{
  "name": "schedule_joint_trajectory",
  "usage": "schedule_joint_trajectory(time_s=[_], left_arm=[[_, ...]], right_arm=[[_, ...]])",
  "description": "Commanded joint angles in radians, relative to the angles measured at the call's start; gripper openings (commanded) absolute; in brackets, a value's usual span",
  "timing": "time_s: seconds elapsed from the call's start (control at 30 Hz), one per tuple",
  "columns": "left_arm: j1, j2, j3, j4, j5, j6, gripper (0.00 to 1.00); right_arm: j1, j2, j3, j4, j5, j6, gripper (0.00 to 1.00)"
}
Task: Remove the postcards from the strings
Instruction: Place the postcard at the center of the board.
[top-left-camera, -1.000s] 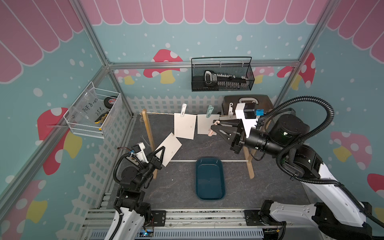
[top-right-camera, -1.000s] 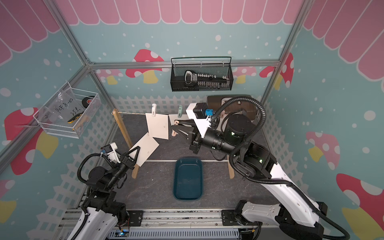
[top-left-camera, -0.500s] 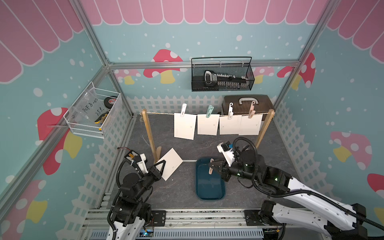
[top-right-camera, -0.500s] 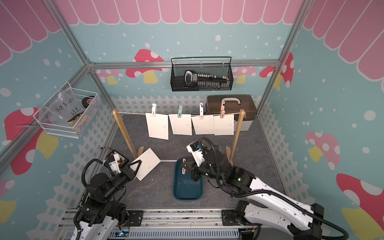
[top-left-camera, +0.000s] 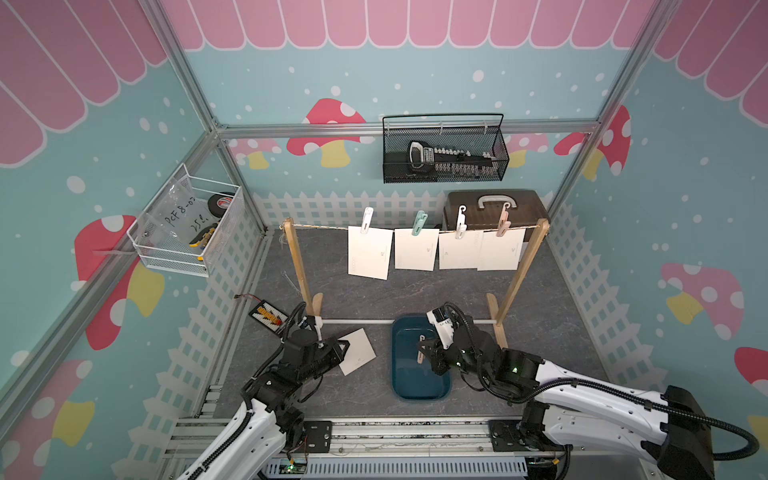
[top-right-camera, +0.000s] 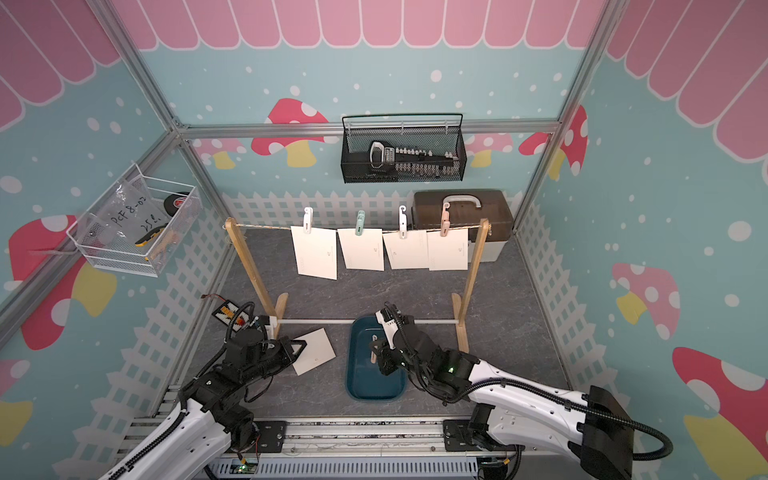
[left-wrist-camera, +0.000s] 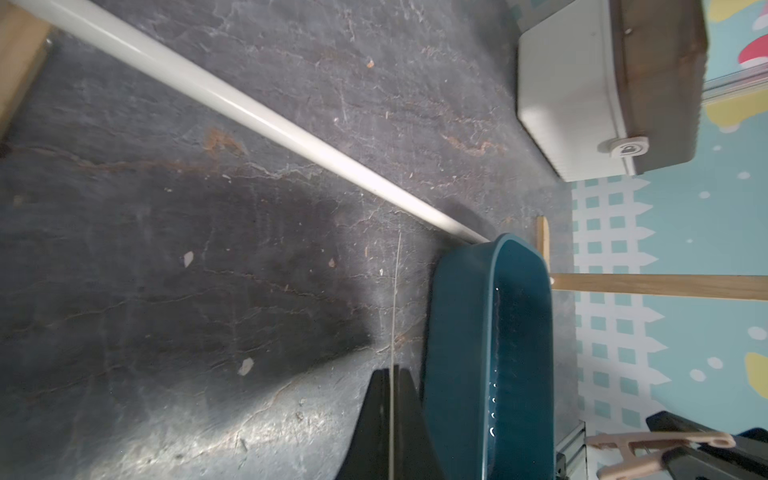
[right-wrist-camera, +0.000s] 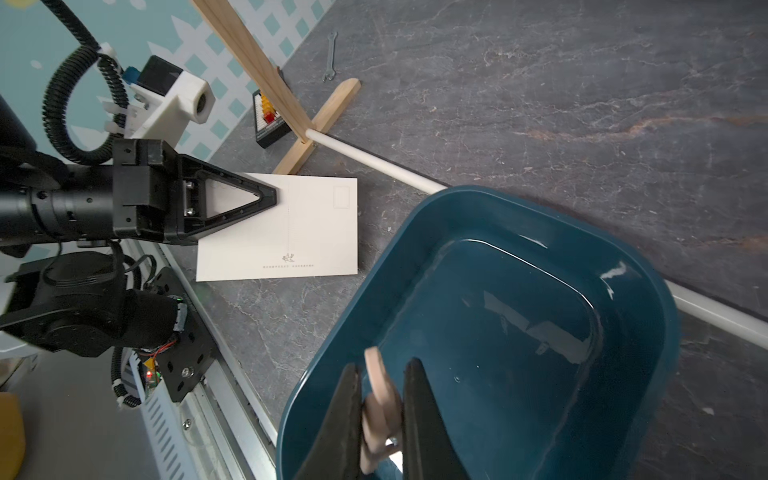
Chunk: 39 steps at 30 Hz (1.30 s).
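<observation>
Near left of the floor: the left gripper (top-left-camera: 343, 345) is pressed together on the left edge of one loose postcard (top-left-camera: 360, 352). The card slants down from the gripper, just left of the tray. Whether it touches the floor cannot be told.
Left wrist view: the loose postcard appears edge-on as a thin pale line between the two black fingers (left-wrist-camera: 374, 419).
Near centre: the right gripper (top-left-camera: 424, 353) is pinching a pale pink clothespin (right-wrist-camera: 376, 399), held over the inside of the dark teal tray (top-left-camera: 400, 388).
Tray: it sits on the grey floor with its far rim at the white rod (top-left-camera: 357, 321) that joins the posts' feet.
String (top-left-camera: 320, 227): thin tan twine runs taut between the left post (top-left-camera: 299, 266) and the right post (top-left-camera: 523, 270), across the far half of the floor.
Hanging postcards (top-left-camera: 370, 257): four hang side by side on the right part of the string. The two rightmost overlap at their edges.
Pegs on the string: from left to right, a white peg (top-left-camera: 367, 220), a green peg (top-left-camera: 419, 222), a second white peg (top-left-camera: 460, 222) and a pink peg (top-left-camera: 503, 220), one per card.
Far right: a brown box (top-left-camera: 494, 203) with a grey handle stands behind the right post, against the fence wall.
</observation>
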Motion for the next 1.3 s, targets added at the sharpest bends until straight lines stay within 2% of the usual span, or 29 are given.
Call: schedule_joint_trajectory(time_s=[0.0,0.17,0.37,0.43,0.57,0.73,1.0,1.13,1.27], left_arm=[[-0.012,0.054,0.01,0.025,-0.033,0.022,0.0],[-0.012,0.136,0.018,0.038,-0.024,0.032,0.01],[-0.012,0.195,0.043,0.031,-0.029,0.057,0.33],[-0.012,0.206,0.049,0.029,-0.033,0.065,0.38],[-0.012,0.206,0.059,0.013,-0.052,0.081,0.4],[-0.01,0.173,0.078,-0.064,-0.133,0.1,0.48],[-0.01,0.06,0.13,-0.225,-0.301,0.122,0.74],[-0.009,0.029,0.177,-0.276,-0.352,0.146,0.79],[-0.009,0.019,0.226,-0.284,-0.368,0.17,0.79]], right_arm=[[0.007,0.024,-0.031,0.065,0.055,0.037,0.03],[0.008,0.061,-0.067,0.122,0.069,0.05,0.06],[0.008,0.113,-0.072,0.135,0.093,0.052,0.08],[0.007,0.131,-0.082,0.157,0.093,0.058,0.09],[0.006,0.169,-0.094,0.191,0.09,0.059,0.12],[0.004,0.225,-0.075,0.196,0.067,0.05,0.15],[0.0,0.267,-0.077,0.203,0.082,0.053,0.15],[-0.003,0.28,-0.075,0.204,0.087,0.056,0.17],[-0.004,0.292,-0.074,0.204,0.088,0.059,0.26]])
